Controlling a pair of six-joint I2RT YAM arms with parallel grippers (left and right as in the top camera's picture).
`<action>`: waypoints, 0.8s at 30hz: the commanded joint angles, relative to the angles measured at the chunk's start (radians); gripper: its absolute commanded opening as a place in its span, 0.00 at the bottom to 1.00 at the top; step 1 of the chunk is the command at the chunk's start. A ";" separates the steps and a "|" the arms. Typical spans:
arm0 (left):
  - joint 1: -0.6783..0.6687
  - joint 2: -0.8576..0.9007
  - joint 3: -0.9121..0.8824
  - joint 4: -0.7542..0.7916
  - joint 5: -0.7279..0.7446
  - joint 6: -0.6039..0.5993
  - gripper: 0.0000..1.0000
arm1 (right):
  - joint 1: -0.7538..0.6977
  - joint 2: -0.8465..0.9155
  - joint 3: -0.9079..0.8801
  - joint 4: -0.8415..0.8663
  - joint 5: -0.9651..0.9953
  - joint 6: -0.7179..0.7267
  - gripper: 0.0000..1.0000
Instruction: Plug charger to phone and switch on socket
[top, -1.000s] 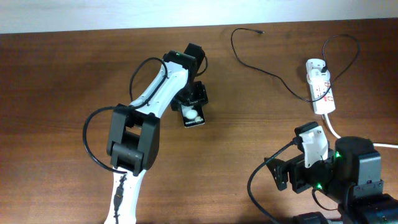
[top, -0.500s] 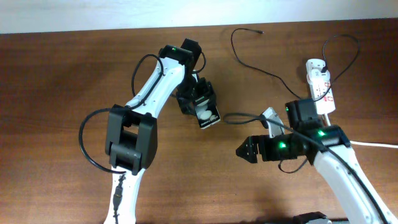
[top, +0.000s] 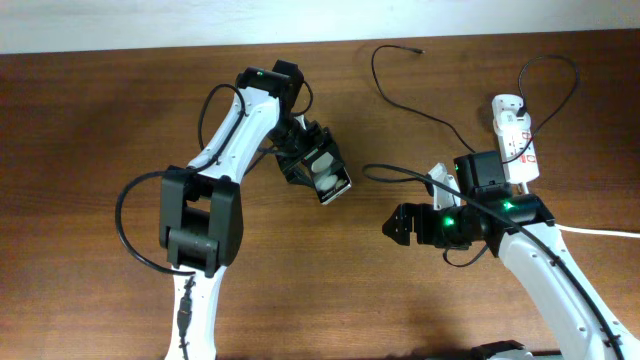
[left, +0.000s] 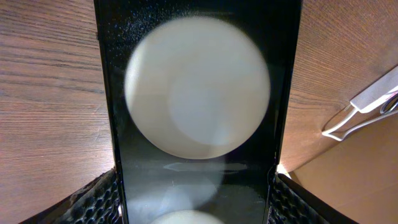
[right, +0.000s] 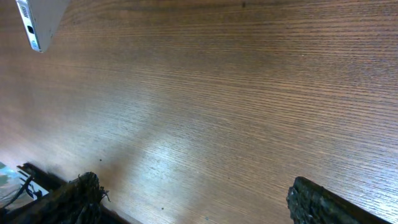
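Observation:
My left gripper (top: 312, 168) is shut on the phone (top: 328, 176), a slim black smartphone with white glare spots, held at the table's middle. In the left wrist view the phone (left: 198, 106) fills the space between my left gripper's (left: 196, 208) pads. The charger (top: 425, 112), a thin black cable, curls across the back right, its plug tip (top: 418, 50) free near the far edge. The socket (top: 515, 138), a white power strip with red marks, lies at the right. My right gripper (top: 398, 224) is open and empty over bare wood, right of the phone; its fingers (right: 193, 205) frame bare table.
The brown wooden table (top: 90, 150) ends at a white strip along the far edge. The socket's thick white cord (top: 590, 232) runs off to the right. The right arm's own black cable (top: 400, 172) loops between the two arms.
My right arm has swung down and out toward the table's middle. My left gripper has turned and shifted the phone slightly right and back.

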 joint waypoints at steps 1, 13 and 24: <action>0.003 -0.005 0.023 -0.003 0.034 -0.010 0.20 | 0.006 0.003 -0.001 0.035 0.012 0.085 0.99; 0.003 -0.005 0.023 0.000 -0.003 -0.041 0.15 | 0.324 0.015 -0.001 0.403 0.365 0.557 0.95; 0.003 -0.005 0.023 0.023 -0.054 -0.092 0.10 | 0.378 0.233 0.003 0.718 0.321 0.722 0.84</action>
